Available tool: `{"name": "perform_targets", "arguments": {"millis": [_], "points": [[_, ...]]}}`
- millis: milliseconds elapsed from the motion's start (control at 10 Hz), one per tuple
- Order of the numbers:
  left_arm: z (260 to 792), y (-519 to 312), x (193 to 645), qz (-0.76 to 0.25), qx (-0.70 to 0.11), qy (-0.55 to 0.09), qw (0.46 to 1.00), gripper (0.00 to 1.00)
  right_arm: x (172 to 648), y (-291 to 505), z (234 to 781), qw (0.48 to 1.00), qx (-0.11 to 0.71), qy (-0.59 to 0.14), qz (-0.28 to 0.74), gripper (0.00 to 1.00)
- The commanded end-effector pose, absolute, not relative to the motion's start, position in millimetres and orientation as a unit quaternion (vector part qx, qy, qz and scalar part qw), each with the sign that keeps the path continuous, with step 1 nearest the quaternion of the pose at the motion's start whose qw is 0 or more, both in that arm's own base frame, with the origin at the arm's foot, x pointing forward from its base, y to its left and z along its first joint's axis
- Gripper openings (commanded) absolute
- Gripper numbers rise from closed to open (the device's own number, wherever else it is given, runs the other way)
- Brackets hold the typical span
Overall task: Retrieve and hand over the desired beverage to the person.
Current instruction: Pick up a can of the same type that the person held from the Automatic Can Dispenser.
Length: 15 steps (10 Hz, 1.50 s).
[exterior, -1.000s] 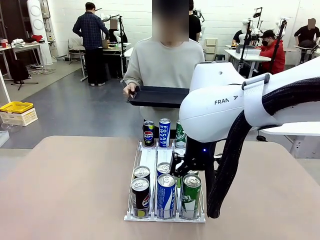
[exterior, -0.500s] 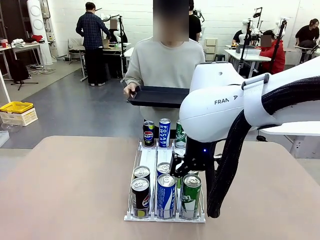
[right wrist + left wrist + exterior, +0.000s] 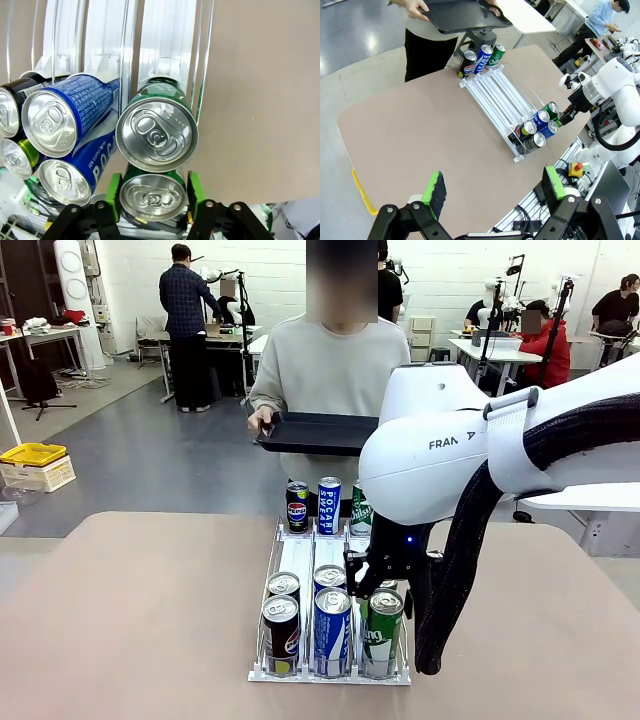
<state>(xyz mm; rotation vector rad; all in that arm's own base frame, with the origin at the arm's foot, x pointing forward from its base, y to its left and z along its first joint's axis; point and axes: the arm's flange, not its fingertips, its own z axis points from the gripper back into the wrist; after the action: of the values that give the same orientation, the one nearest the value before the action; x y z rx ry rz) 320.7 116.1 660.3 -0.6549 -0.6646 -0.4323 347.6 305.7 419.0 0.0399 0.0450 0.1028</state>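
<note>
1. Green can (image 3: 152, 200): stands at robot-side end of rack's (image 3: 298, 555) right lane, directly under right gripper (image 3: 155, 192); long axis runs along the fingers.
2. Pads (image 3: 116, 192) flank its sides, v. close; can't tell if they're clamping.
3. Look: green body, silver lid, tab unpulled; second green can (image 3: 157, 135) next up the lane.
4. Left gripper (image 3: 494, 187) gapes wide, well apart from rack, so right arm's nearer.
5. Person (image 3: 330, 360) holds black tray (image 3: 315, 432) beyond rack.

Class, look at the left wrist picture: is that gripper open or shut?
Open. The left gripper has its two green pads set wide apart with nothing between them, above the table.
</note>
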Motion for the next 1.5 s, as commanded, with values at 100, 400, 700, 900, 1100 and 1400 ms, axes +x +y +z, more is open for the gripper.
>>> {"name": "perform_targets", "arguments": {"millis": [100, 400, 700, 900, 1100, 1400], "points": [[661, 117, 321, -0.211, -0.318, -0.323, 0.866, 1.0, 351, 308, 414, 0.998, 0.017, 0.015, 0.064, 0.0], [661, 117, 321, -0.211, -0.318, -0.323, 0.866, 1.0, 350, 309, 413, 0.998, 0.018, 0.018, 0.066, 0.0], [661, 117, 321, -0.211, -0.318, -0.323, 0.866, 1.0, 339, 311, 437, 0.997, 0.012, 0.039, 0.065, 0.56], [661, 117, 321, -0.211, -0.318, -0.323, 0.866, 1.0, 322, 316, 505, 0.998, -0.022, 0.015, 0.052, 0.56], [661, 117, 321, -0.211, -0.318, -0.323, 0.866, 1.0, 311, 323, 584, 0.998, -0.037, -0.011, 0.041, 0.56], [661, 117, 321, -0.211, -0.318, -0.323, 0.866, 1.0, 312, 323, 689, 0.999, -0.012, -0.047, 0.009, 0.56]]}}
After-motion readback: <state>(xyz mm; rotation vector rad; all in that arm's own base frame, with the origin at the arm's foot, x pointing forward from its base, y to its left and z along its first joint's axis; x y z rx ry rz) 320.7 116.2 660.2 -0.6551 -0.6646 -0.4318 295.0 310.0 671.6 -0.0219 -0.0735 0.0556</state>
